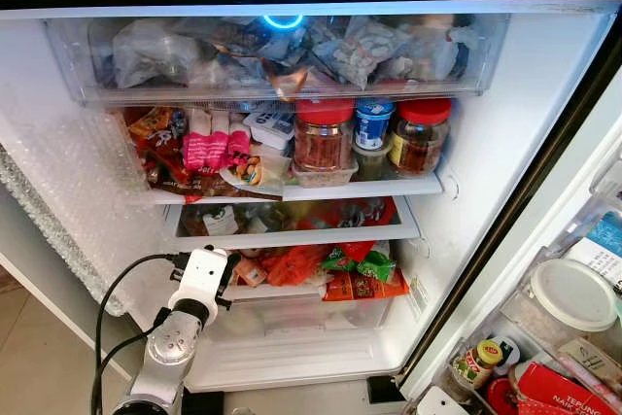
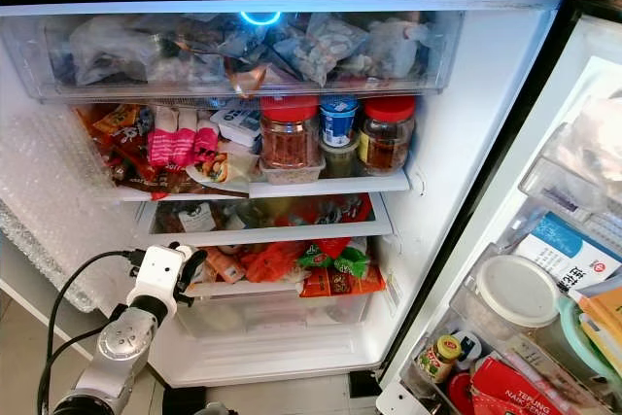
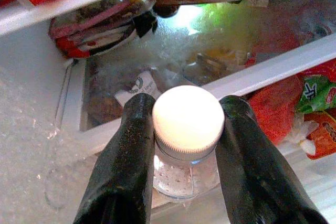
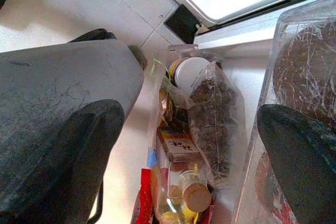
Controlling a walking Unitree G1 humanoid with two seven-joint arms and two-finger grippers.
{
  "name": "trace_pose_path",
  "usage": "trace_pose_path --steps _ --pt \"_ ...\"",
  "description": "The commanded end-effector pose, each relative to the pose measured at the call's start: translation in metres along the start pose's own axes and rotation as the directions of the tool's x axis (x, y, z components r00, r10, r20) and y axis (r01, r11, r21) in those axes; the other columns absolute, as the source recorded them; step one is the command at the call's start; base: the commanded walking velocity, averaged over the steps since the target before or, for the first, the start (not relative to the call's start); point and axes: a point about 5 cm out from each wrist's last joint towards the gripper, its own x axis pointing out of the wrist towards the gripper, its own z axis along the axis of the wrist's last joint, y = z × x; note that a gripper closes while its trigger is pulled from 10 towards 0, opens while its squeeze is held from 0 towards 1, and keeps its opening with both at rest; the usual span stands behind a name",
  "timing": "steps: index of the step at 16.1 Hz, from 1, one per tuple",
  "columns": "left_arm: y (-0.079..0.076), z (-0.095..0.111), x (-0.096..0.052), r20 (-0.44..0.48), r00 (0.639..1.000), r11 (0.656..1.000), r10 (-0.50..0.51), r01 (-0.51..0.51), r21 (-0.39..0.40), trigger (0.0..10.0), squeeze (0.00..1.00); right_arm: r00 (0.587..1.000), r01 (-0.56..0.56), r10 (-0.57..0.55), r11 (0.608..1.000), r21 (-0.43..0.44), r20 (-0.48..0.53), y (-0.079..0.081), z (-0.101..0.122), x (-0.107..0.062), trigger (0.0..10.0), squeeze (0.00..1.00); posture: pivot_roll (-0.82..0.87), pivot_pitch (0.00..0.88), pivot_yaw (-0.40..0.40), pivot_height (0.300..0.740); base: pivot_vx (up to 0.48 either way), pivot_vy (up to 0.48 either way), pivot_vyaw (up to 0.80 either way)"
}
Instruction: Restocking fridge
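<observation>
Hanging with fingers [image 4: 304, 156] spread over a door bin [image 4: 157, 103]; corked bottle [image 4: 195, 195] sitting at six o'clock.

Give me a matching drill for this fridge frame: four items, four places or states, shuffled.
Items:
1. white-capped bottle
2. blue-lid tub
3. red-lid jars
4. white round lid

Places or states:
A. in the door shelf, on the right
B. between the two red-lid jars
C. held by the left end effector
D. on the upper shelf, either side of the tub

Pairs: 1-C, 2-B, 3-D, 4-A
</observation>
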Motion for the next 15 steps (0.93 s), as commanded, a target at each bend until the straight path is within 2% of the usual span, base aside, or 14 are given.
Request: trace_pose_path --steps 1,5,8,9,11,15 --pt "0.001 0.003 0.003 0.011 1.000 1.000 0.009 -0.009 -0.014 10.0 0.00 0.996 -0.058 0.057 0.998 -0.005 -0.067 0.016 -0.014 0.000 10.0 0.00 0.02 0.000 -0.019 0.667 0.000 0.000 0.00" --pt "-0.001 0.012 0.009 0.043 0.999 1.000 -0.002 0.002 0.010 10.0 0.00 0.998 -0.040 0.041 0.999 0.024 -0.056 0.015 -0.014 0.000 10.0 0.00 0.02 0.000 -0.018 0.667 0.000 0.000 0.00" --pt "-0.002 0.017 0.010 0.063 0.998 0.999 -0.020 0.017 0.050 10.0 0.00 0.997 -0.046 0.048 0.999 0.021 -0.058 0.015 -0.014 0.000 10.0 0.00 0.02 0.000 -0.018 0.667 0.000 0.000 0.00" --pt "-0.003 0.017 0.011 0.064 0.998 0.999 -0.022 0.019 0.049 10.0 0.00 0.996 -0.057 0.057 0.998 -0.005 -0.062 0.015 -0.014 0.000 10.0 0.00 0.02 0.000 -0.018 0.667 0.000 0.000 0.00" --pt "-0.005 0.018 0.011 0.067 0.997 0.998 -0.030 0.027 0.054 10.0 0.00 0.996 -0.060 0.060 0.998 0.000 -0.060 0.016 -0.014 0.000 10.0 0.00 0.02 0.000 -0.015 0.642 0.000 0.000 0.00" --pt "-0.006 0.019 0.012 0.075 0.997 0.997 -0.038 0.033 0.064 10.0 0.00 0.997 -0.053 0.054 0.999 0.013 -0.054 0.016 -0.013 0.000 10.0 0.00 0.02 0.000 -0.016 0.638 0.000 0.000 0.00"
